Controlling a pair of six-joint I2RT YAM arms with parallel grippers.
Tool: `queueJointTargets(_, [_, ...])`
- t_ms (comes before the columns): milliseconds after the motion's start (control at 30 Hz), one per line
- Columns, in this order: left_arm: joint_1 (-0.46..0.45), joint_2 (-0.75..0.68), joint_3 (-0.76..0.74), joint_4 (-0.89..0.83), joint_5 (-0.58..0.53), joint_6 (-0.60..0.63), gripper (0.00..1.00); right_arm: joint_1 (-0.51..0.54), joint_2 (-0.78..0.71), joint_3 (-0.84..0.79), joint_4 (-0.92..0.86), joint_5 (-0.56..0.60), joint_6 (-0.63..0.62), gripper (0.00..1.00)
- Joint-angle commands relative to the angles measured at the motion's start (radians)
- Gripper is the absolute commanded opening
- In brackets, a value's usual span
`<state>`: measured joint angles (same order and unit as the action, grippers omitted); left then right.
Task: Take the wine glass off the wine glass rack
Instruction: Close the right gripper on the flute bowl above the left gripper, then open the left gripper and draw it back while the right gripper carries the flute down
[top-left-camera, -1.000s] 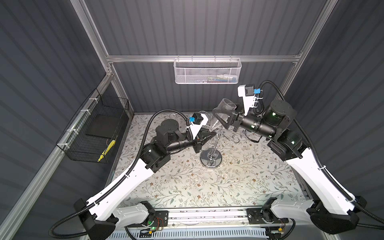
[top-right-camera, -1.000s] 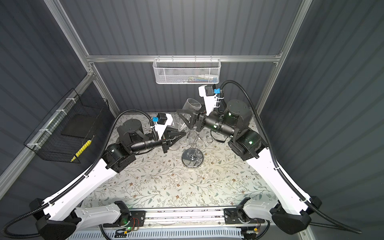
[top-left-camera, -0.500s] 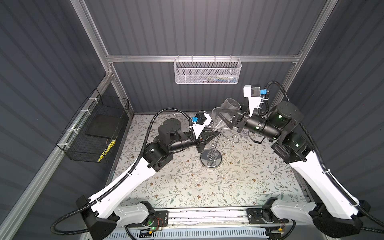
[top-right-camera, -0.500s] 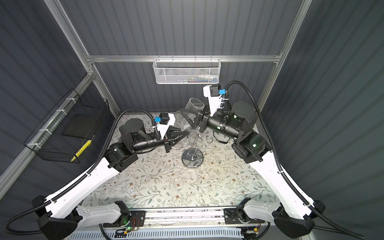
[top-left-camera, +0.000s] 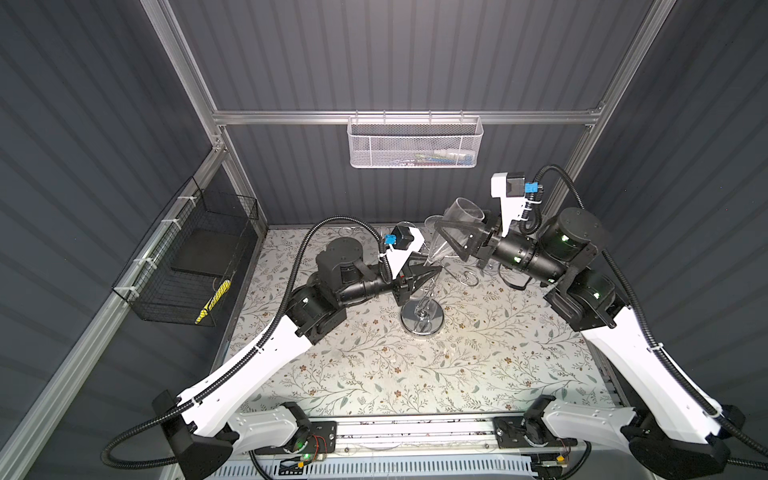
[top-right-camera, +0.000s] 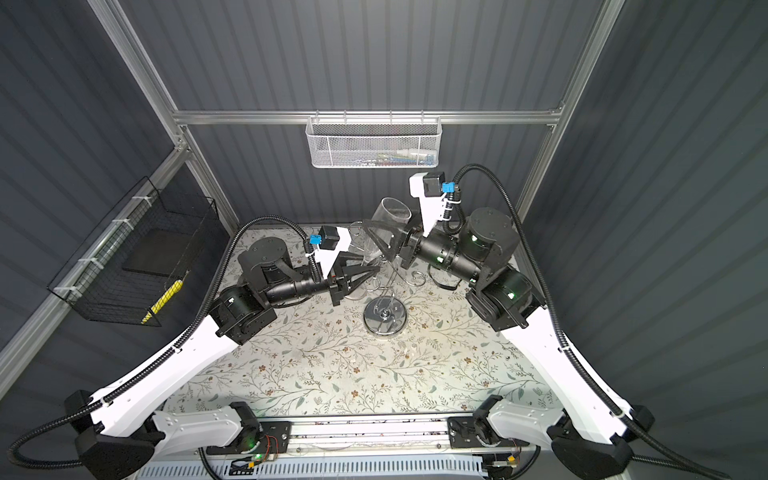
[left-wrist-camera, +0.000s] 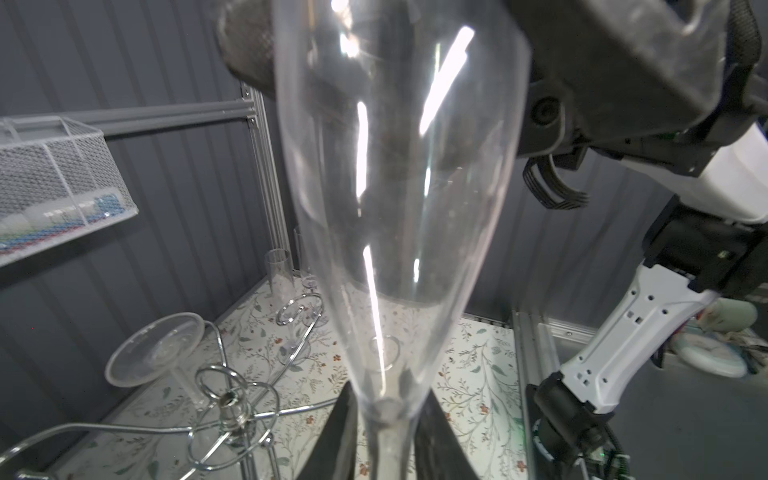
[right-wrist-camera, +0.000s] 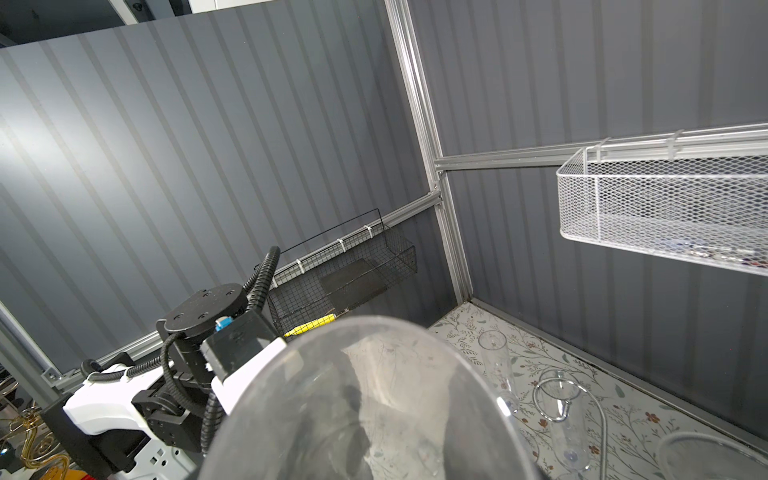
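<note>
Top views: right pincer gripping one wine glass, left pincer unclear, one rack.

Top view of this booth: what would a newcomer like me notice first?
A tall clear flute-shaped wine glass hangs tilted in mid-air toward the back, its bowl clasped by the right arm's black fingers. Close by, a shiny chrome wire rack with a mirror-like round base stands mid-table on the floral-patterned cloth.

No text, label, brand mark, number or sign can be read in any view; no surface carries legible lettering.
</note>
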<state>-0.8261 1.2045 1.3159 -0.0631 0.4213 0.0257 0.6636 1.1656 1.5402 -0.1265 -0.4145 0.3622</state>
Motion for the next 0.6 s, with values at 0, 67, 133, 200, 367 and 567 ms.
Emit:
queueJointTargets(0, [-0.004,-0.015,0.018,0.022,0.006,0.004,0.37,-0.002,-0.022,-0.007,0.044,0.005,-0.012,0.45])
queueJointTargets(67, [-0.004,-0.019,0.016,0.023,0.002,0.004,0.41,-0.006,-0.024,-0.008,0.048,0.007,-0.014,0.45])
queueJointTargets(133, [-0.005,-0.023,0.014,0.022,-0.003,0.004,0.44,-0.008,-0.026,-0.008,0.053,0.006,-0.014,0.45])
queueJointTargets(200, [-0.005,-0.025,0.012,0.024,-0.002,0.002,0.46,-0.01,-0.025,-0.006,0.054,0.001,-0.014,0.45])
queueJointTargets(367, [-0.004,-0.029,0.013,0.025,-0.005,0.002,0.55,-0.015,-0.029,-0.008,0.062,0.001,-0.017,0.45])
queueJointTargets(567, [-0.005,-0.071,0.007,0.025,-0.018,-0.004,0.67,-0.031,-0.04,0.028,0.042,-0.001,-0.042,0.45])
